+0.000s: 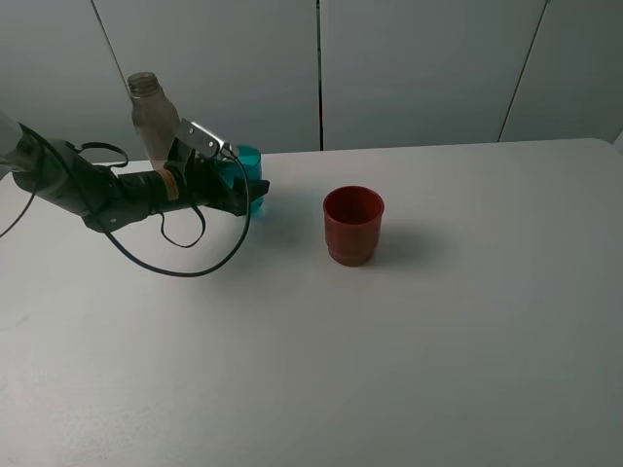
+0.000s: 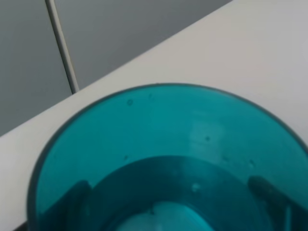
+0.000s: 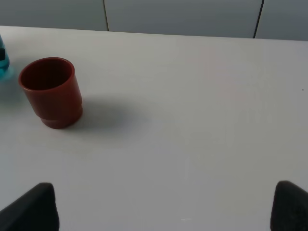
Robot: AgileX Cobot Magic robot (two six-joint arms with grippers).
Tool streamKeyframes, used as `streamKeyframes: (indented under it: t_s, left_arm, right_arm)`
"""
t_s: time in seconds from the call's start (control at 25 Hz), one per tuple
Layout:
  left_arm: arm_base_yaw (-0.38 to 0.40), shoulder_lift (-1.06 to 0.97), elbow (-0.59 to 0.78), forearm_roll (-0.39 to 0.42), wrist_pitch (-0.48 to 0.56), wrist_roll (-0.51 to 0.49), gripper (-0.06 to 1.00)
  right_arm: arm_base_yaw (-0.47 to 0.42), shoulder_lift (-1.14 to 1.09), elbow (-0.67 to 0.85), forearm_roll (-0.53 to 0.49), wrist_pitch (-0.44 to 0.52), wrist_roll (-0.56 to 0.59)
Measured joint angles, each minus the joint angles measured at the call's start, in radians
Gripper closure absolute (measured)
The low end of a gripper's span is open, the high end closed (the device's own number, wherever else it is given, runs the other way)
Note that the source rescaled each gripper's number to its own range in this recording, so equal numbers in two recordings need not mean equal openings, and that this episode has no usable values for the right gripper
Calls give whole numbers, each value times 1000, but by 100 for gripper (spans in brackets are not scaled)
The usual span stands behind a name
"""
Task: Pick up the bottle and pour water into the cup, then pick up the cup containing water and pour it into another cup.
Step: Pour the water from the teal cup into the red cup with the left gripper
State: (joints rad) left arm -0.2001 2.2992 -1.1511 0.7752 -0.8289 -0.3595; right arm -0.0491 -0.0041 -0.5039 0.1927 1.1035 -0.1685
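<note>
The teal cup [image 1: 250,161] stands near the table's back edge, just right of the tall smoky bottle [image 1: 151,119]. My left gripper [image 1: 243,191] is shut on the cup. In the left wrist view the cup [image 2: 163,139] fills the frame, and a dark finger [image 2: 72,199] shows through its wall on each side. A little water seems to lie at its bottom. The red cup [image 1: 352,224] stands upright mid-table, apart from both arms. It also shows in the right wrist view [image 3: 50,91]. My right gripper [image 3: 163,207] hangs open above bare table, well away from the red cup.
The white table [image 1: 409,370] stretches wide in front and to the right. A grey panelled wall [image 1: 419,68] rises behind its back edge. A black cable [image 1: 185,263] loops under the left arm onto the table.
</note>
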Motion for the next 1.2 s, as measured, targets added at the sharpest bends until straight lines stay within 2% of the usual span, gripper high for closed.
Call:
streamKeyframes:
  t_s: [0.28,0.52,0.68,1.2]
  left_arm:
    - [-44,-47,-10,8,23,-19,86]
    - [-90,-70,-88,19,106,-48,86]
    - [-122,-72,-153,82,147,-53,86]
    - [-211,-82,-273,208,315,-56,86]
  right_arm:
    - [0,0,0,0,0,0]
    - [0,0,0,0,0,0]
    - [0,0,0,0,0,0]
    - [0,0,0,0,0,0]
